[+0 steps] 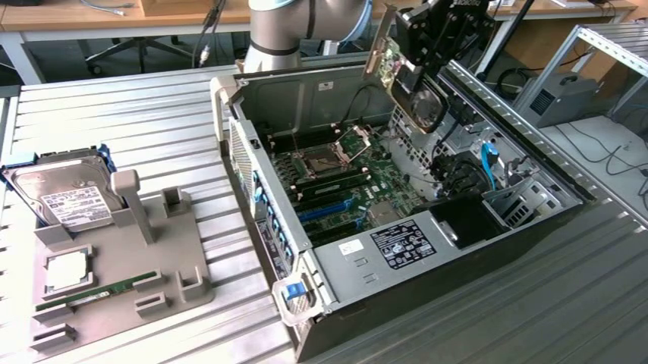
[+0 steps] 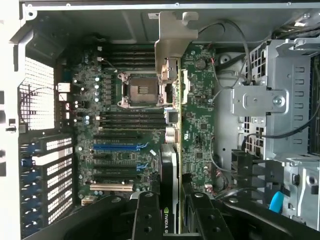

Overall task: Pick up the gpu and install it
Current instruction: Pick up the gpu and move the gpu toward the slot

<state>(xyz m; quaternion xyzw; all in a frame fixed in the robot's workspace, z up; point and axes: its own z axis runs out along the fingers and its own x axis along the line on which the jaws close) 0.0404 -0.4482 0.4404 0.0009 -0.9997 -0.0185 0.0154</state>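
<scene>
We see the pincer (image 1: 430, 61) poised over the open computer case (image 1: 335, 265), clamped on the gpu (image 1: 417, 98). In the wrist view its two black fingers (image 2: 147, 215) stand on either side of the card, pressing its faces, so the gpu (image 2: 197, 125) sits directly between them and runs on well beyond the fingertips, away from the wrist. We look along the card edge-on there. The black cooler face is nearest the pincer (image 2: 172, 200), the green board stretches past it, and the silver bracket (image 2: 172, 35) is at the far end.

From the exterior view we judge the card held up at the case's open side, clear of the motherboard (image 2: 115, 100) that lies below the pincer. The processor socket (image 2: 140, 90) sits just beside the card's line, and the blue expansion slot (image 2: 120, 147) lies off to the cooler's side.

Well apart from the pincer, outside the case, a grey holder (image 1: 121, 258) on the counter (image 1: 132, 114) carries a hard drive (image 1: 61, 193) and a green memory stick (image 1: 96, 292).
</scene>
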